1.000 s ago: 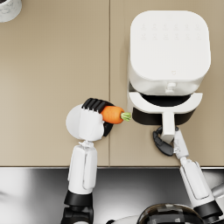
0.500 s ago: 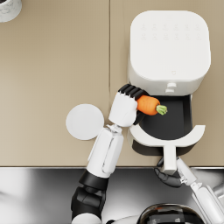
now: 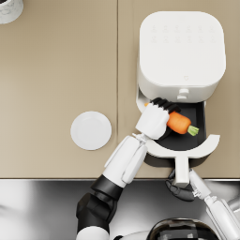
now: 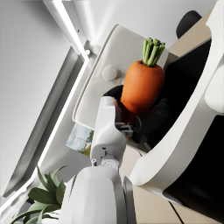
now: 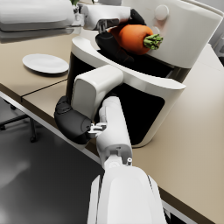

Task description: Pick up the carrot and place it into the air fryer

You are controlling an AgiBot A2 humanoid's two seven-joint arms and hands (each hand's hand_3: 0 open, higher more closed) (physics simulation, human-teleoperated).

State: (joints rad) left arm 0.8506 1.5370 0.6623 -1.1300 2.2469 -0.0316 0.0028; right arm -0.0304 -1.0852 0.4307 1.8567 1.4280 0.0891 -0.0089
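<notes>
The orange carrot (image 3: 180,123) with its green stub hangs over the black basket of the air fryer's pulled-out drawer (image 3: 183,150). My left hand (image 3: 156,117) holds it by the narrower end. The left wrist view shows the carrot (image 4: 142,85) pinched in dark fingers (image 4: 146,124) just above the basket. The white air fryer (image 3: 180,51) stands at the back right. My right hand (image 3: 181,190) grips the drawer handle (image 3: 182,169) at the counter's front edge. In the right wrist view that hand (image 5: 72,123) wraps the handle (image 5: 94,89), with the carrot (image 5: 133,37) beyond it.
A small white plate (image 3: 91,130) lies on the beige counter left of the drawer, also seen as the plate (image 5: 46,63) in the right wrist view. A white cup (image 3: 9,9) stands at the far left corner. A steel strip runs along the front edge.
My left hand has carried the carrot from beside the plate rightwards to over the open basket. The right hand has drawn the drawer further out towards me.
</notes>
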